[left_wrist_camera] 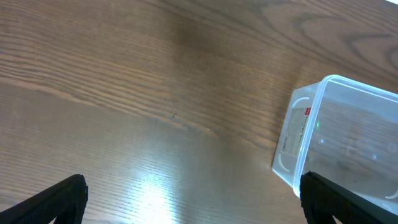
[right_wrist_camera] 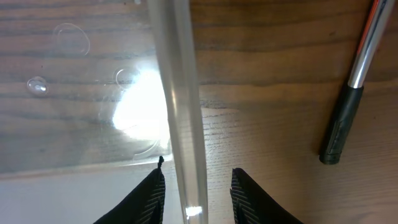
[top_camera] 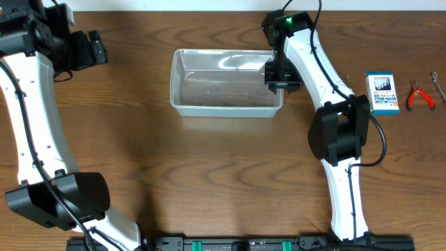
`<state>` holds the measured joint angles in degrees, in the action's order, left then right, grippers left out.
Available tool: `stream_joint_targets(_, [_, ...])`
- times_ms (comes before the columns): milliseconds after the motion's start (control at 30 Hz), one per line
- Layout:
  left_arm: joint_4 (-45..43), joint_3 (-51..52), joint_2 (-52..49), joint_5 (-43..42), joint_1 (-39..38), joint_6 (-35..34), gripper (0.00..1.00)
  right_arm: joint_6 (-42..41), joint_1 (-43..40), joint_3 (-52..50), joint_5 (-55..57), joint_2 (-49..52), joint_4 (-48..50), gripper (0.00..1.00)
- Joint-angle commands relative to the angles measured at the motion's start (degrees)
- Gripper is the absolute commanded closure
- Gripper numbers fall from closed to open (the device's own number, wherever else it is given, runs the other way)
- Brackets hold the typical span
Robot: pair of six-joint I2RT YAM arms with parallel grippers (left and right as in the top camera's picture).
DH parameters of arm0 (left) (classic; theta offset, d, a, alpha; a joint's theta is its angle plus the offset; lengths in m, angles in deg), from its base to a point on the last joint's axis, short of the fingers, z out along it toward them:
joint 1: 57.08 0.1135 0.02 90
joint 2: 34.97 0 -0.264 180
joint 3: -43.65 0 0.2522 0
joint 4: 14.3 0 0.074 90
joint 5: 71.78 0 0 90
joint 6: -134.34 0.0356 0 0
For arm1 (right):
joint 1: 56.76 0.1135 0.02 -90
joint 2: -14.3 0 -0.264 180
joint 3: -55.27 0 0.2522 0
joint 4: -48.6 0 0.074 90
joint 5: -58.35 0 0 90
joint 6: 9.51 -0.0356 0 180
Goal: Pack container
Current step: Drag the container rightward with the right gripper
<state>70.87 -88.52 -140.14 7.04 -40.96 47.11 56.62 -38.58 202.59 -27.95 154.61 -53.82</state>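
Right gripper [right_wrist_camera: 198, 200] I had spread astride the container [top_camera: 223, 109] at its right wall, left gripper [left_wrist_camera: 193, 214] spread wide left of it, sticker [left_wrist_camera: 297, 127] print unreadable to me

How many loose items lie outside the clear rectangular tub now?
4: a small blue-and-white box far right, red-handled pliers beside it, a metal item cut off at the right edge, a black-and-silver rod beside the clear plastic tub. Others may be hidden.
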Motion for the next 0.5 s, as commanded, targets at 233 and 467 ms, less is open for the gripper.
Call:
stream_joint_targets(233, [0.1, -0.7, 0.0, 0.3, 0.3, -0.5, 0.02, 2.4, -1.6, 2.6, 2.4, -0.2, -1.1, 0.95])
stream_joint_targets(467, [0.1, -0.7, 0.0, 0.3, 0.3, -0.5, 0.02, 4.8, -2.2, 2.6, 2.5, -0.2, -1.3, 0.92])
